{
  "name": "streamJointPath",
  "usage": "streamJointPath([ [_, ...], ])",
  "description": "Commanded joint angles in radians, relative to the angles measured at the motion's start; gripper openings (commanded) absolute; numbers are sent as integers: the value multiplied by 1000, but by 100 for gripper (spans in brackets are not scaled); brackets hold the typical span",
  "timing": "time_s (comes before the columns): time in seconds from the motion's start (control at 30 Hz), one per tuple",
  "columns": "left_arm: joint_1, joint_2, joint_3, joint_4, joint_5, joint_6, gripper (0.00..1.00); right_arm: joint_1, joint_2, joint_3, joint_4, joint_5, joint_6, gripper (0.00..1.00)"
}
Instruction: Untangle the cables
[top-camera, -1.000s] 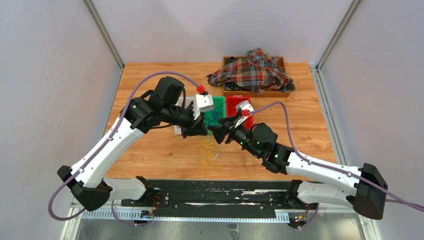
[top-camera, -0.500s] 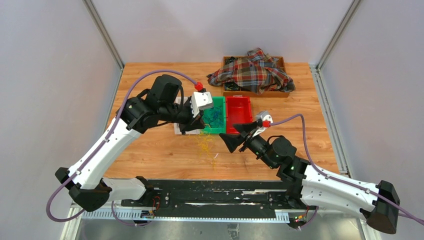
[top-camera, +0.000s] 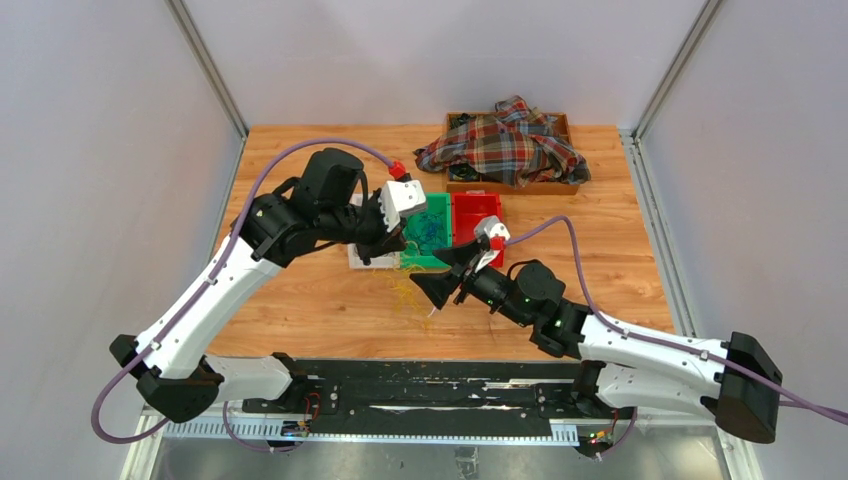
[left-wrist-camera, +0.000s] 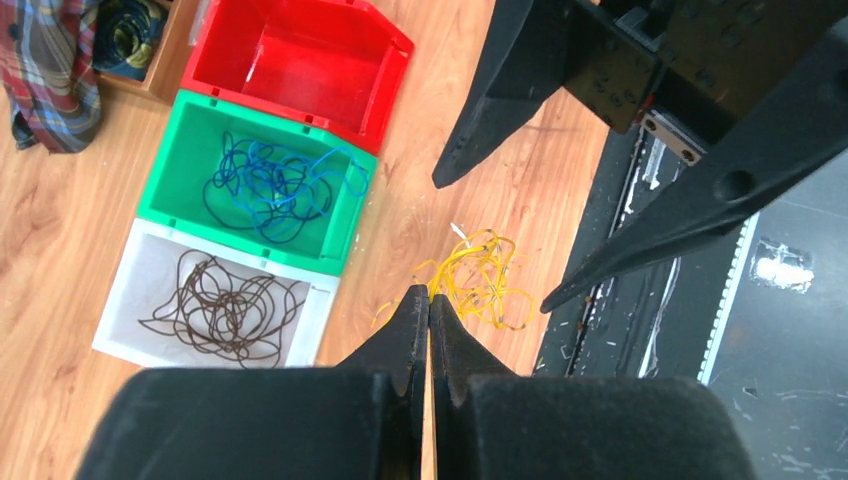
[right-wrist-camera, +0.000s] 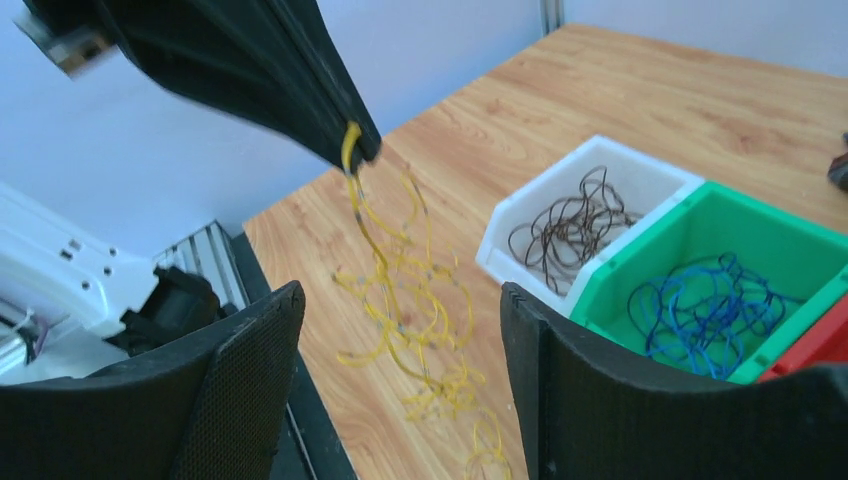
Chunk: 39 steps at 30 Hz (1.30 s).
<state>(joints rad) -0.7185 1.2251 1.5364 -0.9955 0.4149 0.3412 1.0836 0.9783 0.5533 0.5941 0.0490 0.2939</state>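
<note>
My left gripper (left-wrist-camera: 429, 300) is shut on a strand of the yellow cable (right-wrist-camera: 400, 290). It holds that strand up above the table, and the rest of the squiggle hangs down onto the wood (left-wrist-camera: 480, 285). In the top view the left gripper (top-camera: 395, 262) sits by the bins, with the yellow cable (top-camera: 405, 295) below it. My right gripper (right-wrist-camera: 400, 300) is open and empty, its jaws wide on either side of the hanging yellow cable without touching it. The right gripper also shows in the top view (top-camera: 440, 278). The dark brown cable (left-wrist-camera: 225, 305) lies in a white bin. The blue cable (left-wrist-camera: 275, 185) lies in a green bin.
The white bin (left-wrist-camera: 322, 305), green bin (left-wrist-camera: 160, 170) and an empty red bin (left-wrist-camera: 300, 60) stand in a row at mid-table. A wooden box (top-camera: 565, 125) draped with a plaid shirt (top-camera: 505, 145) stands at the back. The black base rail (top-camera: 430, 385) runs along the near edge.
The right arm swung away to the right, then came back with its open jaws beside the yellow cable. The left gripper drew back slightly toward the bins, still holding the yellow strand.
</note>
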Motion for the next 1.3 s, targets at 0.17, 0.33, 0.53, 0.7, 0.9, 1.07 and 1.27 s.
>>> streamJointPath([
  [0.17,-12,-26,-36,16,-31,21,1,27,52,80,129,166,-58,70],
  [0.33,-12,-32,-31,15,5,14,1,27,100,116,93,225,-66,66],
  [0.53,-12,-58,-37,3,93,30,0,26,153,140,81,297,-139,60],
  [0.7,-12,-39,-18,-17,165,7,0,13,232,184,101,293,-140,60],
  [0.9,-12,-22,30,-17,238,-10,0,14,322,179,185,198,-89,59],
  [1.07,-12,-4,123,-17,275,-13,0,13,358,86,230,211,-34,39],
  [1.27,-12,29,261,-17,290,-26,0,12,425,3,286,198,-1,38],
])
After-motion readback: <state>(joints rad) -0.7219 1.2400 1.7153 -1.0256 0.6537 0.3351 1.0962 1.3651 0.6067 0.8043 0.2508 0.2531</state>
